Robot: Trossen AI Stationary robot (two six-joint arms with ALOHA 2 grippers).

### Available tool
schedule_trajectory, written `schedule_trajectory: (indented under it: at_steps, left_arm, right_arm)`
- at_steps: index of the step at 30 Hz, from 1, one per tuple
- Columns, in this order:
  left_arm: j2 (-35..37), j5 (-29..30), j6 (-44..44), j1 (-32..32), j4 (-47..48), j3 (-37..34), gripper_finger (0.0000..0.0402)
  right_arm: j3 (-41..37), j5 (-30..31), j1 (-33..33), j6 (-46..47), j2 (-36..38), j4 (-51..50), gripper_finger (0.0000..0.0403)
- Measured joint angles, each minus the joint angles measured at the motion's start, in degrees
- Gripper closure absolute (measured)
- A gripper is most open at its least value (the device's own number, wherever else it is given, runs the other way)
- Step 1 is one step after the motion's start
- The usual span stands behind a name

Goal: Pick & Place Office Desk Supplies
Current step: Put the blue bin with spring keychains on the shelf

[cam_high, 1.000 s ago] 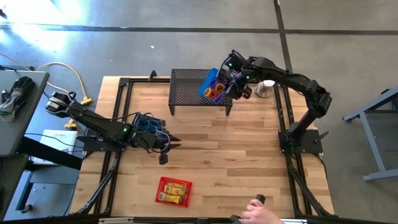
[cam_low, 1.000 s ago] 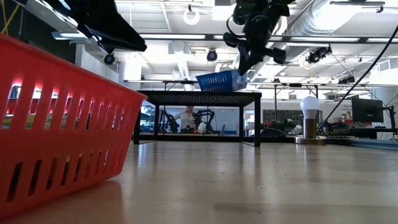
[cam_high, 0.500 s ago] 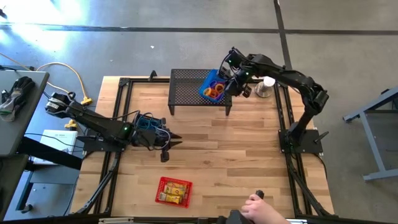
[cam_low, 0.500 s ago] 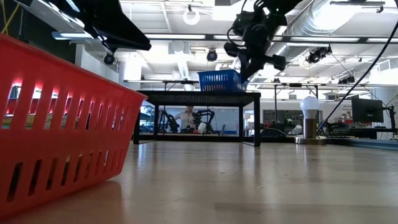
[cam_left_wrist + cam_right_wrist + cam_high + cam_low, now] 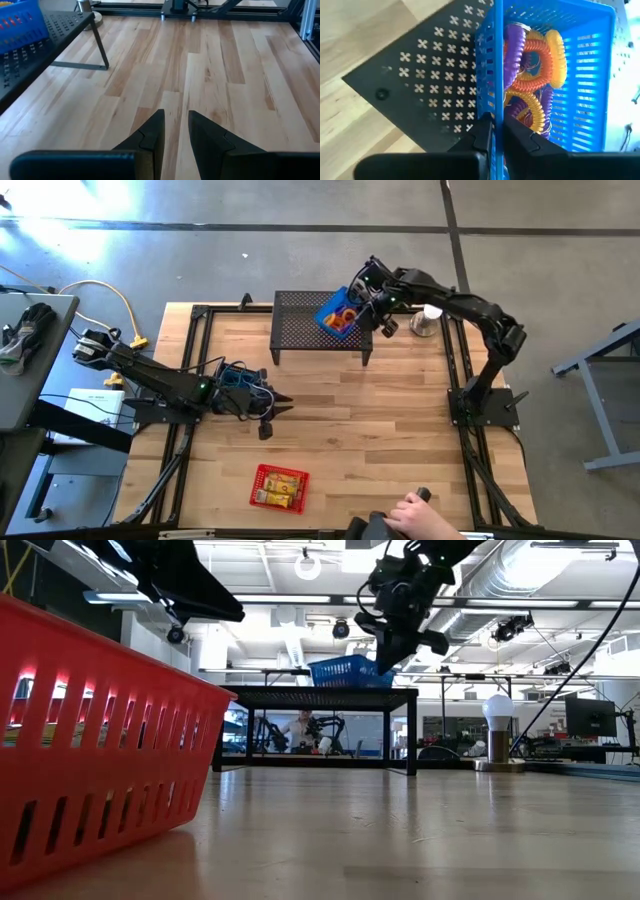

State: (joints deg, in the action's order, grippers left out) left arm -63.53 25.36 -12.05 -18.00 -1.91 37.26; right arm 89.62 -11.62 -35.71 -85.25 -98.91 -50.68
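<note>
With my right gripper's fingers (image 5: 492, 131) pinched on the wall of the blue basket (image 5: 337, 316) of coiled rings, which seems to sit on the black mesh stand (image 5: 300, 320), I'm placing it; next, let go and lift, while my left gripper (image 5: 268, 412) idles over the surface, fingers slightly parted, holding nothing.

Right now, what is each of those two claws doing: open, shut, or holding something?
Left gripper: holds nothing, fingers slightly apart, well above the table.
Right gripper: clamped on the blue basket wall, on the black stand.
</note>
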Motion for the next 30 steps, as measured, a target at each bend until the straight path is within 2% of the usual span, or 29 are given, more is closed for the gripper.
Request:
schedule_trajectory:
  at_steps: [22, 30]
  left_arm:
    - [0.0, -0.1, 1.8, 0.0, -0.7, 0.0, 0.0321]
    - [0.0, -0.1, 1.8, 0.0, -0.7, 0.0, 0.0321]
  right_arm:
    - [0.0, 0.3, -0.2, 6.8, 0.0, 0.3, 0.0376]
    - [0.0, 5.9, 0.3, 10.1, 0.2, 2.1, 0.0376]
